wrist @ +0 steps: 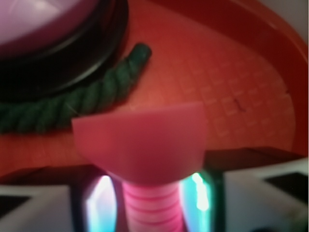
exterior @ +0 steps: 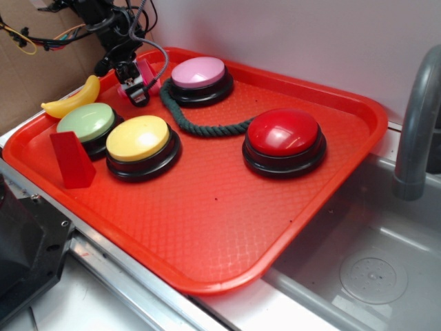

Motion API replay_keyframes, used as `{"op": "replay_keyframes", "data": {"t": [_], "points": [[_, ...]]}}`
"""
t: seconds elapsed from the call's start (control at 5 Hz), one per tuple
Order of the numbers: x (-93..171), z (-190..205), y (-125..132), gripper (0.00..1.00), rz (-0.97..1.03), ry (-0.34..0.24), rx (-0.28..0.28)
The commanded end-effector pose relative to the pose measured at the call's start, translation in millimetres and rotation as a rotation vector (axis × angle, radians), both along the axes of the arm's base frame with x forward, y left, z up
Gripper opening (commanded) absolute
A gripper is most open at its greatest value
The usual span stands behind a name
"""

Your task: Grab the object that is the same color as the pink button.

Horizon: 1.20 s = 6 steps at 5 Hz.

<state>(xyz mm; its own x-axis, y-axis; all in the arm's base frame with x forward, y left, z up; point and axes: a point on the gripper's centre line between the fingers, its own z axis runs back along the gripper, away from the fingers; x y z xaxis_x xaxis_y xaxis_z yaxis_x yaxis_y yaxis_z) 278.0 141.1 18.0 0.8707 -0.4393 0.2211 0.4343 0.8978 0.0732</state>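
The pincer (exterior: 136, 81) sits at the far left of the red tray (exterior: 227, 227), just left of the pink button (exterior: 199, 72), and it is clamped on the pink toy (wrist: 145, 145). The wrist view shows the ribbed stem between the two fingers, with the wedge head sticking out past them. Whether the toy has left the tray floor cannot be told from either view.

The main risk is the hold itself. The stem is narrow, round and ribbed, so it could twist or slide out if the arm swings fast. The head is wider than the stem and sticks out, which gives it leverage to tip.

The green rope (exterior: 200, 124) curls round the pink button, and its end lies just beside the toy. A sideways move toward the right could catch the rope or knock the button. The banana (exterior: 72, 100) lies near on the left, so a straight rise looks safest.
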Motion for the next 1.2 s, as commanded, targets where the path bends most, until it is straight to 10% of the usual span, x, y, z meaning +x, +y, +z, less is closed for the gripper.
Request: {"op": "replay_keyframes", "data": {"t": [0.0, 1.0], "points": [[8.8, 13.9, 4.9, 0.0, 0.027, 0.0, 0.018], [-40.5, 137.5, -93.8, 0.0, 0.485, 0.139, 0.01]]}}
